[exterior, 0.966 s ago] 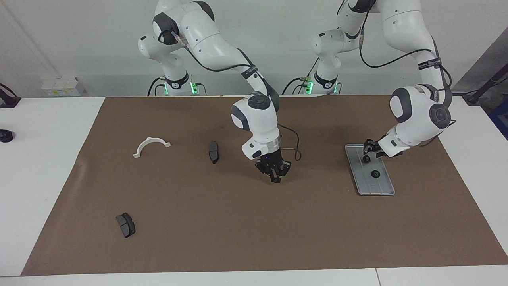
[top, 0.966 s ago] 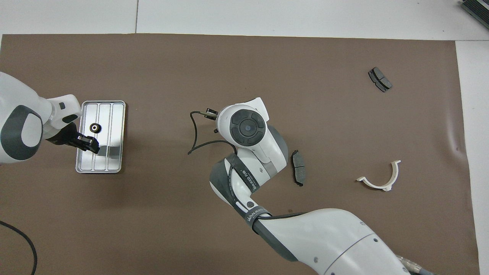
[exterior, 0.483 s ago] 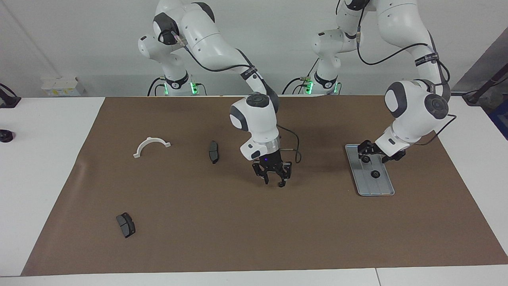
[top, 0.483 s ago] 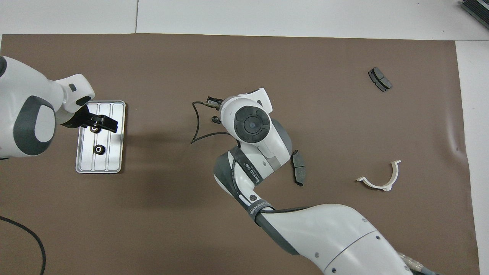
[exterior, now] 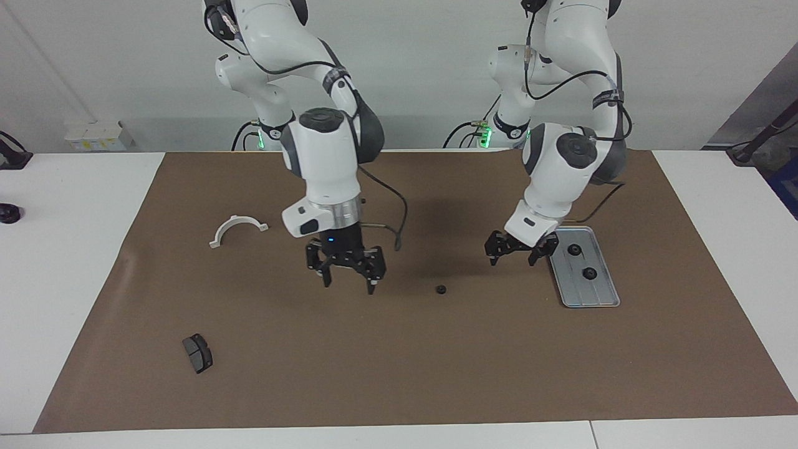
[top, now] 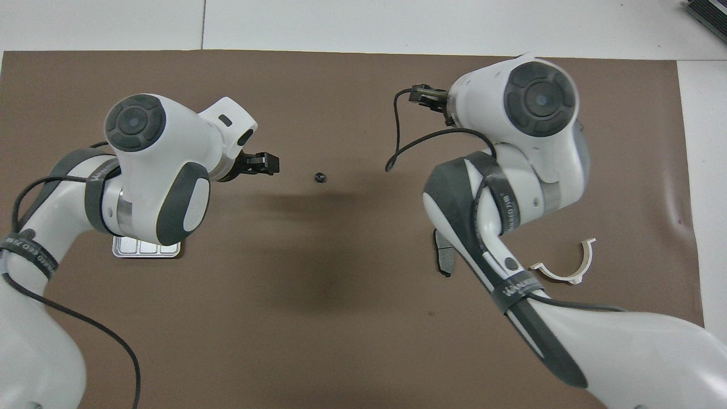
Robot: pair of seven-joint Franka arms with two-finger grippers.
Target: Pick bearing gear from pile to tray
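- Both arms have lifted and swung since a second ago: the right gripper (exterior: 346, 273), which was pinched shut over the mat's middle, now hangs with fingers spread wide and empty, and has left a small black gear (exterior: 441, 289) lying on the brown mat (exterior: 399, 374).
- Meanwhile the left gripper (exterior: 515, 248) has come off the tray (exterior: 603, 299), where a second gear now lies beside the first; it too is wide open and carries nothing.
- On the facing view's clock face, the loose gear sits at about four o'clock from the right gripper and about eight o'clock from the left gripper, between the two and apart from both.
- That gear lies nearer the left gripper and well clear of the tray, toward the left arm's end of the table.
- Judging by the layout, the next pick is this gear: centre the open fingers over it, descend straight, and close only once the tips straddle it, since so small a round part could roll or skid away.
- A white half-ring (exterior: 237, 228) and a brake pad (exterior: 197, 352) stay unneeded.
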